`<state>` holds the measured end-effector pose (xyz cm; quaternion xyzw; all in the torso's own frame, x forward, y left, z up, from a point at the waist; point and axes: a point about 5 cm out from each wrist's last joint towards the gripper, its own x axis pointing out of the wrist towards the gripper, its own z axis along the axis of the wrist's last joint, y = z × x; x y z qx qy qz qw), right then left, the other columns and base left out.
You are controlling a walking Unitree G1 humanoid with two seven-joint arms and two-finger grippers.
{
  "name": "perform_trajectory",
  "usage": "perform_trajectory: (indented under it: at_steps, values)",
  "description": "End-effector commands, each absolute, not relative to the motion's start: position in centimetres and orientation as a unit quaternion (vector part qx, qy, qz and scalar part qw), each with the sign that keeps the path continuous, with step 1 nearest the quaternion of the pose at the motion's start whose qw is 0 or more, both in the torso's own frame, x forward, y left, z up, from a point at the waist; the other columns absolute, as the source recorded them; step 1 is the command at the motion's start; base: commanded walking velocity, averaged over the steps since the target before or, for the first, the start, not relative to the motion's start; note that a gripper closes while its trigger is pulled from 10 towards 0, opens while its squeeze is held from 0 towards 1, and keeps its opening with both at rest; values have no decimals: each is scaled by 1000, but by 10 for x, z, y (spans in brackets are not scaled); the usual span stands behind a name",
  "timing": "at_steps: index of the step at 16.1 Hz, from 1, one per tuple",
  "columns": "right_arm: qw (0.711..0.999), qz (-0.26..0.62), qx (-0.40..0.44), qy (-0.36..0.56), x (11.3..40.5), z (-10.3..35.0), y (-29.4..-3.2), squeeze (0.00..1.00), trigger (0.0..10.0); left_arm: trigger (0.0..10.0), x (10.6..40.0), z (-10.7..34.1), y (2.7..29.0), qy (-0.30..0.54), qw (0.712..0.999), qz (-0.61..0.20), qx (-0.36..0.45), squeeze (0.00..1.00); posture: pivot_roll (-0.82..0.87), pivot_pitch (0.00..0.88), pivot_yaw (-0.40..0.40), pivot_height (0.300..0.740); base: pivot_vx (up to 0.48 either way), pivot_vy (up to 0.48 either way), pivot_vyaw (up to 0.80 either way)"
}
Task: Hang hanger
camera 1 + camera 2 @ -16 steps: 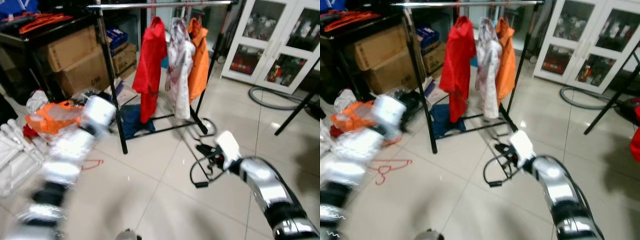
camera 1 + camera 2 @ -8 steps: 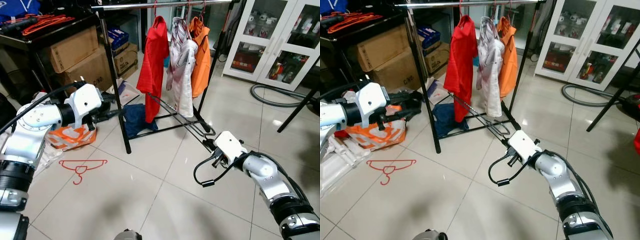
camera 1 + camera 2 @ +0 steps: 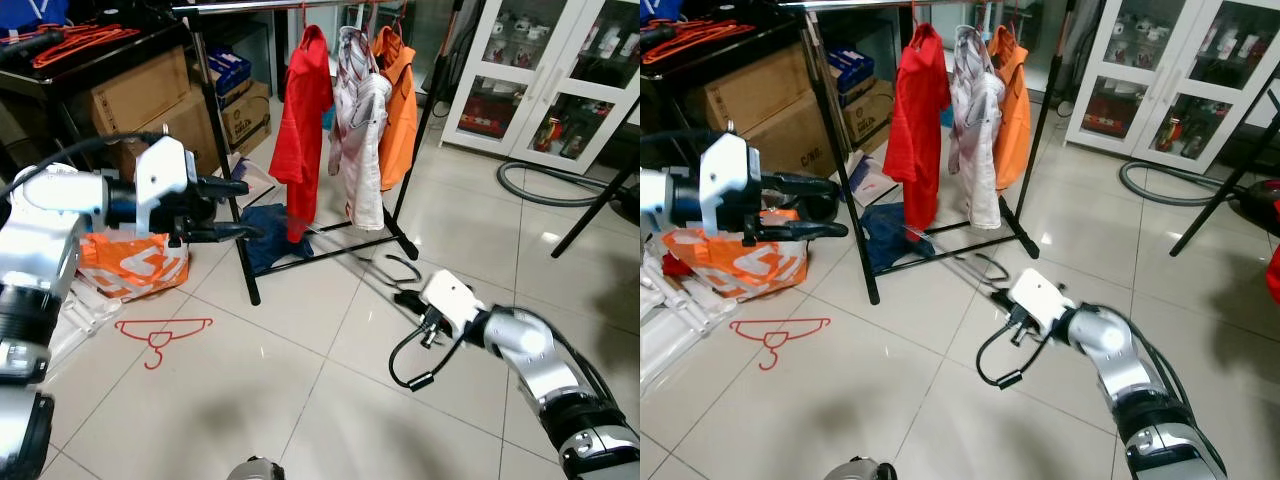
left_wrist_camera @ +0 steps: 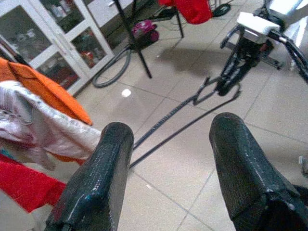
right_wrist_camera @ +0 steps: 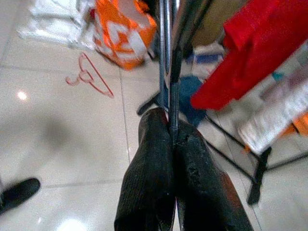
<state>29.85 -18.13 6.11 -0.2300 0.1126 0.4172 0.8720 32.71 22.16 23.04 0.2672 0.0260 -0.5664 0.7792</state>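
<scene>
While the right gripper (image 5: 169, 127) stays clenched on the dark hanger (image 4: 192, 103), low over the tiles and well below the rail (image 3: 300, 5), the left gripper (image 3: 235, 208), released and empty, has steadied beside the rack post (image 3: 225, 170); hanging remains ahead.

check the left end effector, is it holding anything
No, the left end effector is open, and between its two black fingers you see bare floor tiles.

Left gripper (image 3: 232, 208) raised, arm stretched forward, fingers apart. Right gripper (image 5: 169, 126) low, arm extended, fingers pressed together.
</scene>
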Motion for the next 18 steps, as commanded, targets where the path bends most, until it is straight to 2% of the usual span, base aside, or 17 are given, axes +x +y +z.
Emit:
perform_trajectory:
  at_steps: [1,5,7,8,10,14,16,18]
  values:
    - [861,443,-224,106,299,71,-179,0,0,10000,330,232,219,30,768,-585,259,0,-46,0,30,740,0,0,0]
    - [845,482,-214,92,296,87,-170,0,0,10000,336,226,214,57,746,-605,273,0,-65,0,32,740,0,0,0]
    - [819,502,-264,93,293,89,-165,0,0,10000,340,221,207,69,728,-611,305,0,-87,0,50,740,0,0,0]
    - [798,509,-307,101,291,84,-163,0,0,10000,343,219,202,71,714,-604,348,0,-94,0,55,740,0,0,0]
    - [780,517,-334,116,285,72,-153,0,0,10000,346,221,190,58,692,-604,392,0,-104,0,62,740,0,0,0]
    - [790,511,-321,104,285,74,-138,0,0,10000,347,219,177,46,671,-626,394,0,-117,0,74,740,0,0,0]
    - [809,494,-301,110,288,76,-136,0,0,10000,346,213,170,42,671,-637,378,0,-123,0,76,740,0,0,0]
    - [812,490,-296,111,289,78,-135,0,0,10000,345,206,166,42,672,-641,368,0,-127,0,76,740,0,0,0]
